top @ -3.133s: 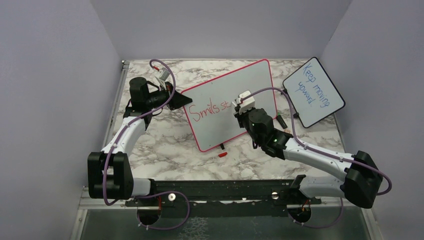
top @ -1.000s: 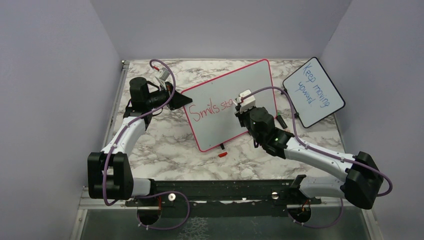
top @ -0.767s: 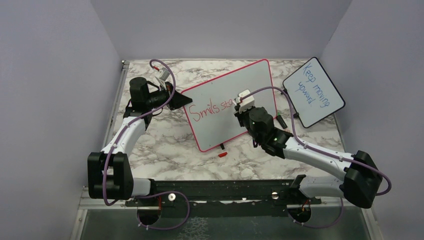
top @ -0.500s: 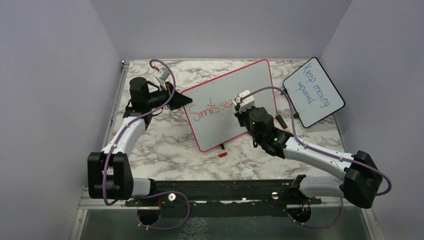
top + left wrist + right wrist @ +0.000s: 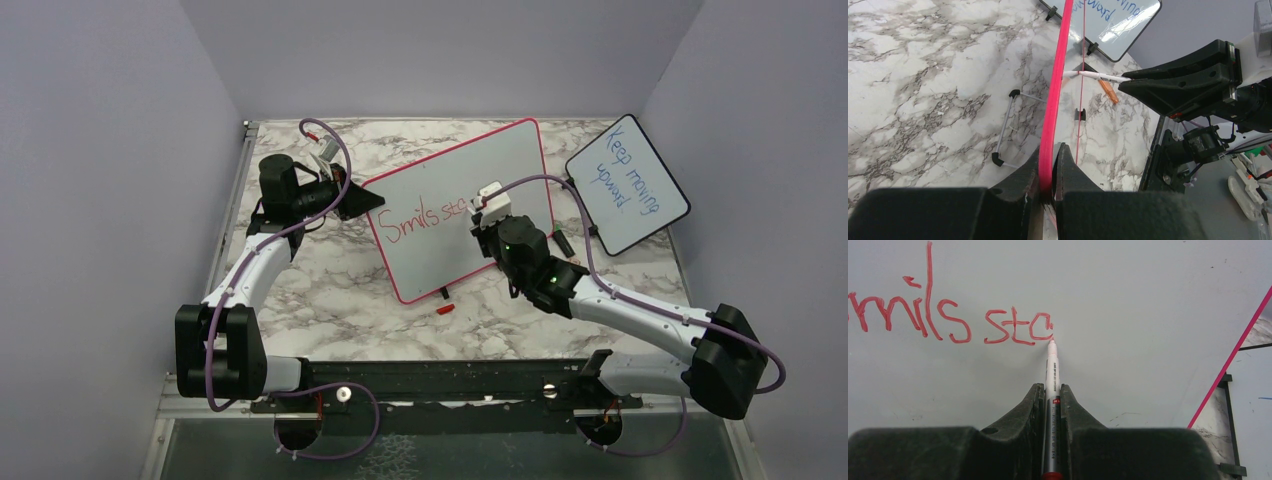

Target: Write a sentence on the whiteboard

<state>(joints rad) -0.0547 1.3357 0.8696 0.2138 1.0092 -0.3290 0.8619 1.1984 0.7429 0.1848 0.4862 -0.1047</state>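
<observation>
The whiteboard (image 5: 500,170) with the red-pink frame stands tilted on the marble table. Red writing (image 5: 425,215) on it reads "Smils sta"; it also shows in the right wrist view (image 5: 948,320). My left gripper (image 5: 368,198) is shut on the board's left frame edge (image 5: 1050,150). My right gripper (image 5: 478,218) is shut on a red marker (image 5: 1051,390). The marker's tip (image 5: 1051,341) touches the board just below the right end of the "a".
A smaller black-framed board (image 5: 628,185) with blue writing "Keep moving upward" stands at the right. A red marker cap (image 5: 445,309) lies on the table (image 5: 330,290) in front of the whiteboard. The board's black feet (image 5: 1013,93) and wire stand show behind it.
The writing has grown from "Smils st" to "Smils sta". The right gripper with the marker has shifted slightly right along the line. The left arm has not moved.
</observation>
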